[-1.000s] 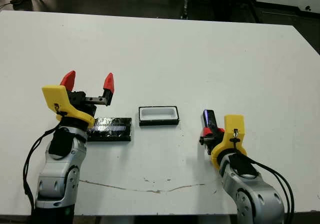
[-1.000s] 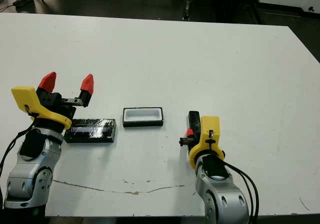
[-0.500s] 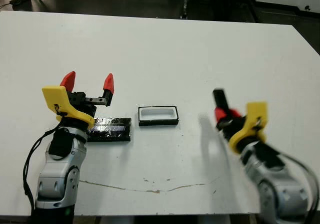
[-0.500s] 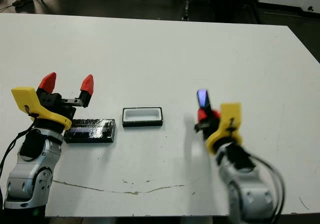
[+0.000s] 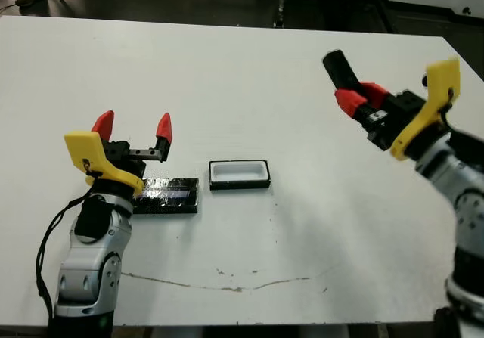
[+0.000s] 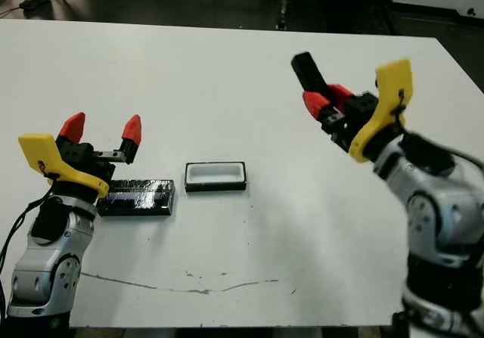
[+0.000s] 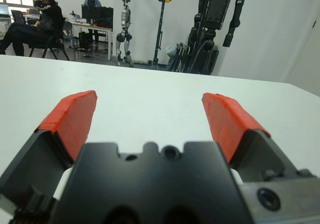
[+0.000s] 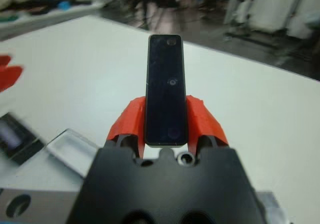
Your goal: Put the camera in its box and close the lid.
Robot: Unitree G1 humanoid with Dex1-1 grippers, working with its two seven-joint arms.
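The right hand [image 5: 355, 96] is raised above the right part of the counter [image 5: 249, 66], its red fingers [image 8: 125, 121] clamped on the camera [image 5: 338, 71], which sticks out past the fingertips. The box [image 5: 240, 175] sits open near the middle of the counter (white lining showing), with the lid [image 5: 166, 194] lying flat just to its left. The left hand [image 5: 132, 125] hovers over the lid's left end, fingers spread apart and holding nothing.
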